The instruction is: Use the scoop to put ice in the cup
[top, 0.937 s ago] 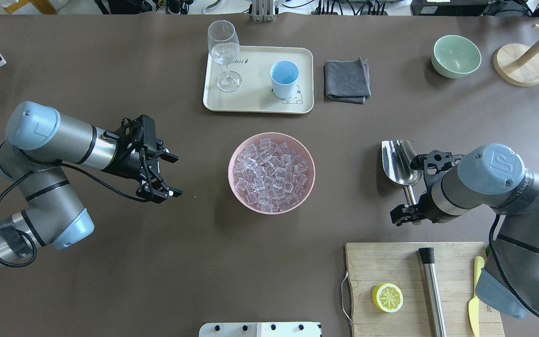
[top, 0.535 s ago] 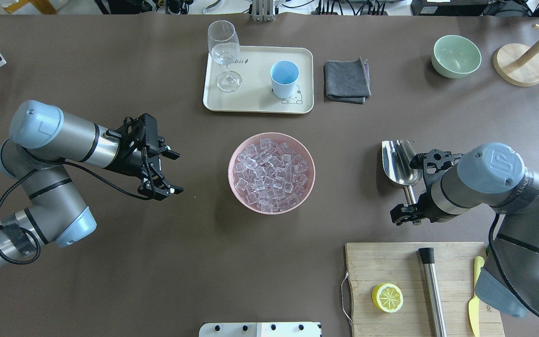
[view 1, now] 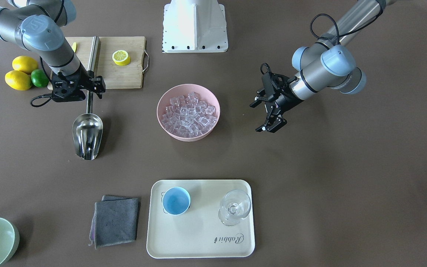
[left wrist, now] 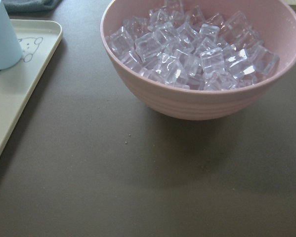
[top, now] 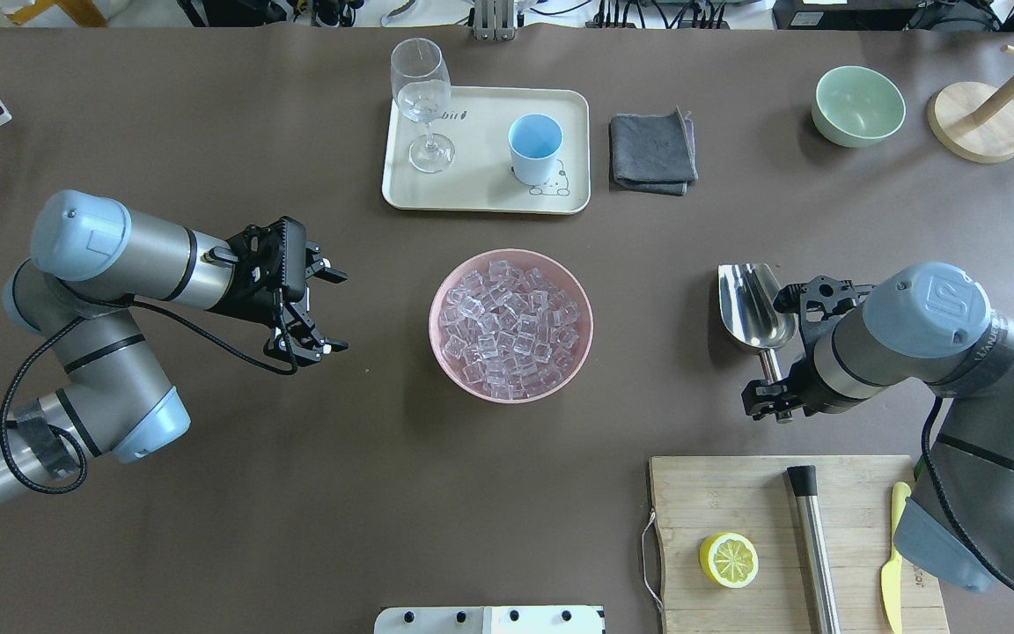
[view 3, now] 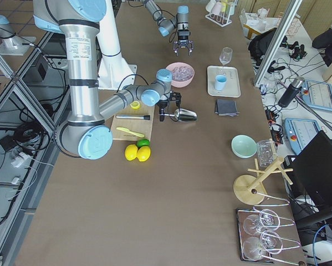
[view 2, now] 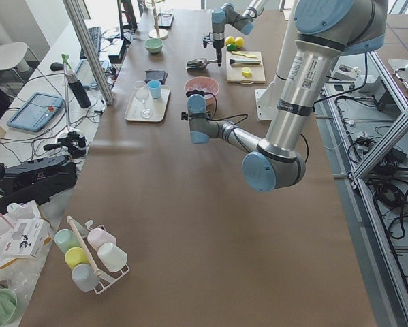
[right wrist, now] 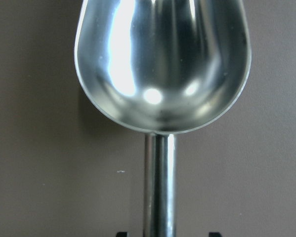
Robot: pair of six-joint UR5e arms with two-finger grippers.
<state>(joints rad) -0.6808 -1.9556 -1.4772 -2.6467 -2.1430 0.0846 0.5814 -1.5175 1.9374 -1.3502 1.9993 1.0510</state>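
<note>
Scoop (top: 755,304) lies on the table at 3 o'clock from the pink bowl (left wrist: 202,101) of ice (top: 511,324), trough empty. The right gripper (top: 769,407) straddles its rod handle, jaws apart with a gap on each side, not gripping. Left gripper (top: 337,312) is spread wide at the bowl's 9 o'clock; cup (top: 534,145) stands upright on the tray (top: 481,189) at 12 o'clock.
</note>
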